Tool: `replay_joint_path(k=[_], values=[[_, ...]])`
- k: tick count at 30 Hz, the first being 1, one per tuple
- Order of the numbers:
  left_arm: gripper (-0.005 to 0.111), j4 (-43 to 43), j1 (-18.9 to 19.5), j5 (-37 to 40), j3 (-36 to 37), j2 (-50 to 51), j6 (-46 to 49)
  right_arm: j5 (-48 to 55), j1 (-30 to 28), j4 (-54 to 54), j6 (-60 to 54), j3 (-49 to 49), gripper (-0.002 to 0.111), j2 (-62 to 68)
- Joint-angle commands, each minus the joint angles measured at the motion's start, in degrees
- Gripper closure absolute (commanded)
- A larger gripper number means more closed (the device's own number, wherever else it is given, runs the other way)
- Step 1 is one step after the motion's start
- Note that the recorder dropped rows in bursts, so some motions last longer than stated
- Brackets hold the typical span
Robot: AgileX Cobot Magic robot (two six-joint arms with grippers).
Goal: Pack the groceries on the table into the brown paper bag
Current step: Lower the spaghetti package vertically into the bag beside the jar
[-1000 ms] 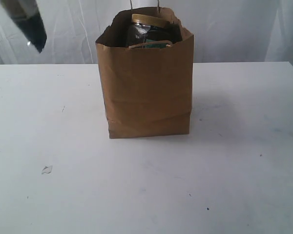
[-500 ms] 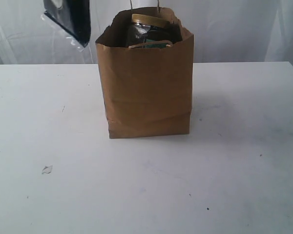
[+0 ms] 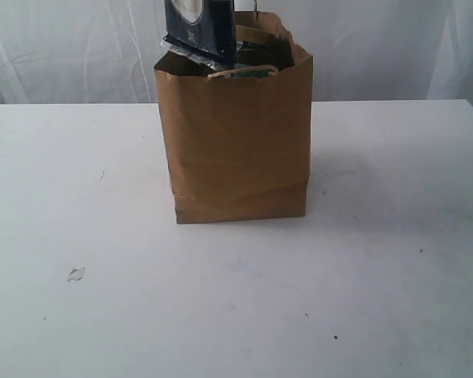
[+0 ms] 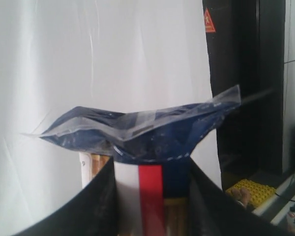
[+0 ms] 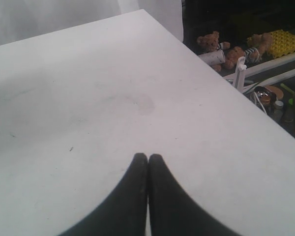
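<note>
The brown paper bag [image 3: 236, 150] stands upright and open on the white table [image 3: 102, 276]. The navy spaghetti packet [image 3: 201, 27] hangs over the bag's left rim, its lower end at the mouth. My left gripper [image 4: 151, 166] is shut on that packet [image 4: 152, 132], one dark finger on each side; it is out of the exterior view. A jar's tan lid [image 3: 253, 35] and dark items show inside the bag, partly hidden by the packet. My right gripper [image 5: 148, 157] is shut and empty, low over bare table [image 5: 88, 98].
A small clear scrap [image 3: 76, 274] lies on the table at front left. White curtains hang behind. In the right wrist view the table's edge [image 5: 221, 93] runs close by, with teddy bears [image 5: 221, 46] and clutter on the floor beyond.
The spaghetti packet has travelled from the far upper left rightward to above the bag's mouth, now hiding the left part of the jar lid. The bag and right gripper have stayed put.
</note>
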Motion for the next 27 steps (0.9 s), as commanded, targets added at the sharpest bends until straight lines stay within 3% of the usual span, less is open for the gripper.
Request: replay_joint_path(k=[1, 13, 27], values=[[0.107, -0.5, -0.1, -12.8, -0.7, 0.4, -0.4, -0.1, -0.2, -0.1, -0.6, 0.2, 0.108, 0.0], [0.107, 1.5, -0.1, -14.8, -0.7, 3.4, 0.4, -0.1, -0.2, -0.1, -0.6, 0.2, 0.108, 0.0], [0.107, 3.3, -0.1, -5.2, -0.7, 5.1, 0.4, -0.1, -0.2, -0.1, -0.6, 0.2, 0.108, 0.0]])
